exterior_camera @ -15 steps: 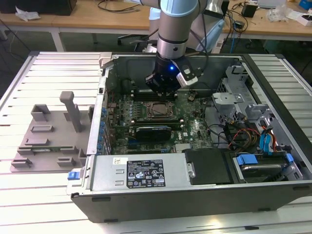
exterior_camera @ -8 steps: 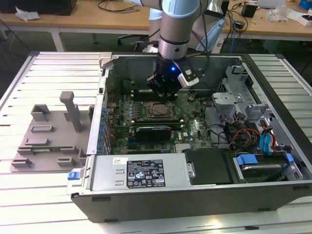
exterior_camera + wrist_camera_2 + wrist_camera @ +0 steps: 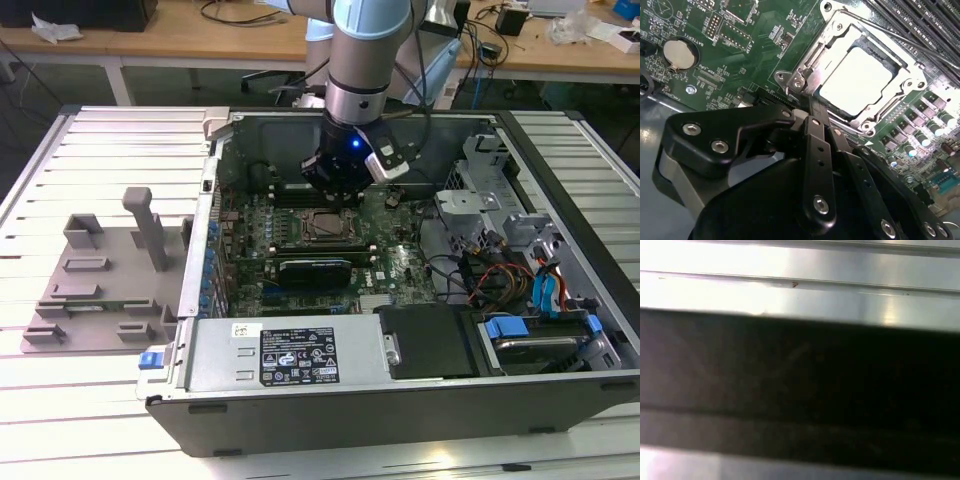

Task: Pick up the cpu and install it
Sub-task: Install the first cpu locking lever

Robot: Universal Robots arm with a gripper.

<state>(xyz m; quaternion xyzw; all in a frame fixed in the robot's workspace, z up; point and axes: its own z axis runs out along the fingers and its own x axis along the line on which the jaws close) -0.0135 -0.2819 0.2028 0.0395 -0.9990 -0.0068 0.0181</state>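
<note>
The cpu (image 3: 855, 82), a flat square chip with a bright silvery-white top, lies inside the metal socket frame (image 3: 805, 60) on the green motherboard (image 3: 740, 30). In the second wrist view my gripper (image 3: 812, 106) hangs just off one corner of that frame, its black fingers (image 3: 816, 150) drawn together with nothing between them. In the exterior view the gripper (image 3: 335, 192) is inside the open computer case (image 3: 560, 200), just above the socket (image 3: 320, 228) at the middle of the board.
A grey fixture tray (image 3: 100, 290) lies on the slatted table at the exterior view's left. Inside the case are a power supply (image 3: 300, 350), drive bays with blue tabs (image 3: 540, 330), loose cables (image 3: 490, 280), memory slots (image 3: 920, 20) and a coin battery (image 3: 679, 54).
</note>
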